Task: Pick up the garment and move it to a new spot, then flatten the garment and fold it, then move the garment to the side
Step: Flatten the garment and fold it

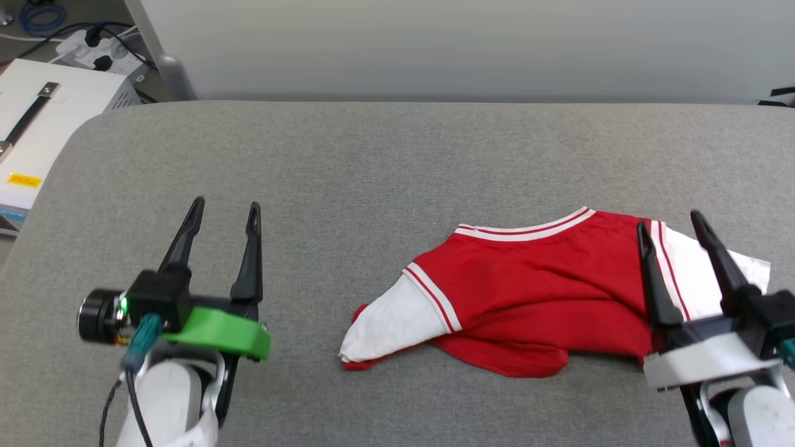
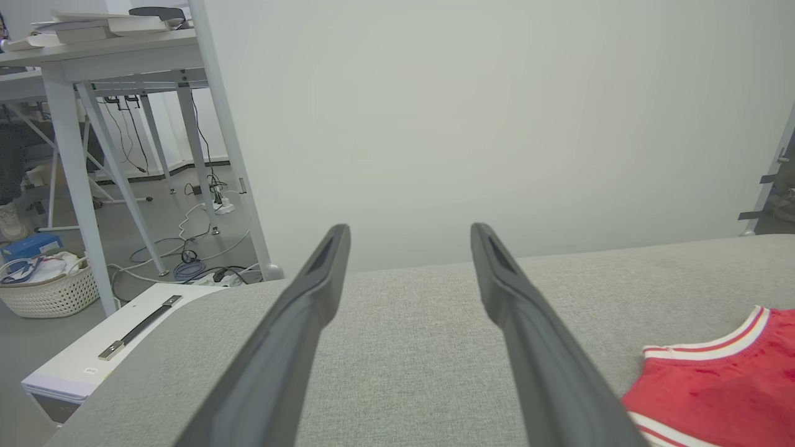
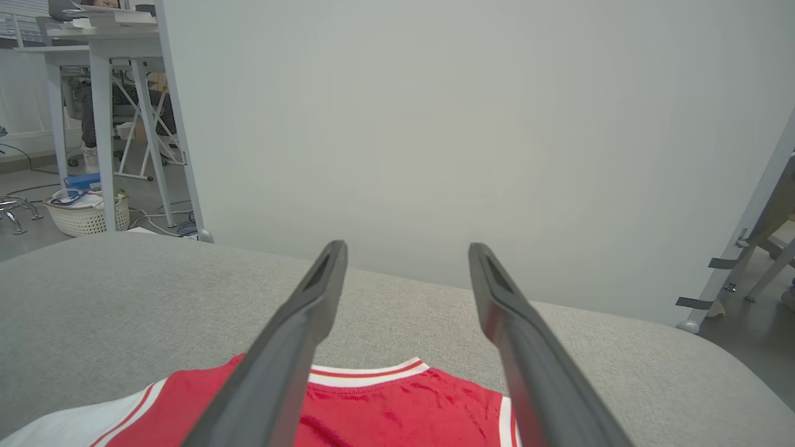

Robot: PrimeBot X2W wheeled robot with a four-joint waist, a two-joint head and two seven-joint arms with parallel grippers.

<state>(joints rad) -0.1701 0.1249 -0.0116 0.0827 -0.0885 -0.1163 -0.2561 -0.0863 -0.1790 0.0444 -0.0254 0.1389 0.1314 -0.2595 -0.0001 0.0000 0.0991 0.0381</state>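
Garment (image 1: 534,292) — red jersey, white sleeves — lies bunched, print hidden, on grey counter (image 1: 372,161), right of centre. Right jaws spread wide, empty, poised over right armhole trim, likely placed to pinch that shoulder for spreading. Left jaws also wide open, empty, over bare counter, well apart from cloth on its left-sleeve side — probably stationed for opposite shoulder. Flattening not yet done.

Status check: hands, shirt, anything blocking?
Left hand open, over table. Right hand open, over garment. Garment crumpled, not flattened. No obstruction seen.
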